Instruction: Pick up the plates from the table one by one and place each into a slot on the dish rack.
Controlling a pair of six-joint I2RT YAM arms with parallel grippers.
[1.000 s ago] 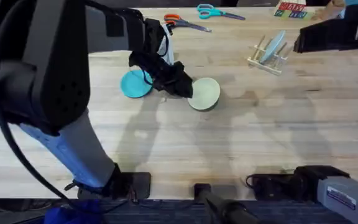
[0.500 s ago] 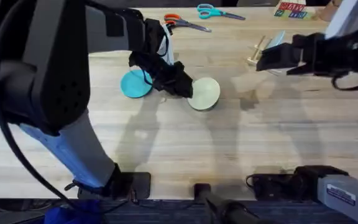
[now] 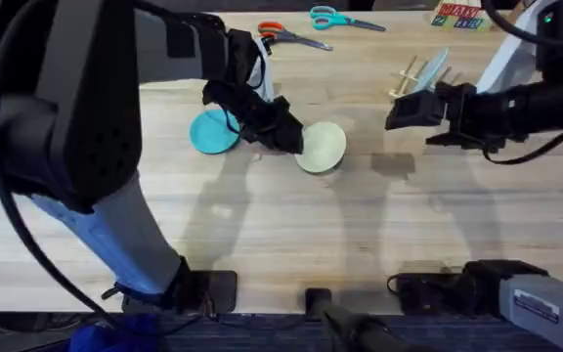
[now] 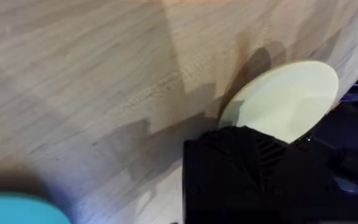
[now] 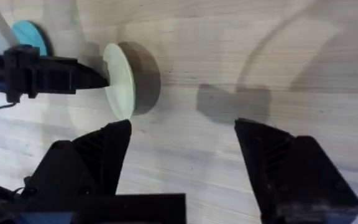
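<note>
Cream plate [image 3: 322,147] tilted on edge against left tool [image 3: 286,139].

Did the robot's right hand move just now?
Yes. The right hand came down and left above the table, in front of the dish rack and toward the cream plate.

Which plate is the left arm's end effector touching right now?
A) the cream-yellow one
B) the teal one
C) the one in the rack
A: the left end effector sits at the edge of the cream-yellow plate, while the teal plate lies apart.
</note>
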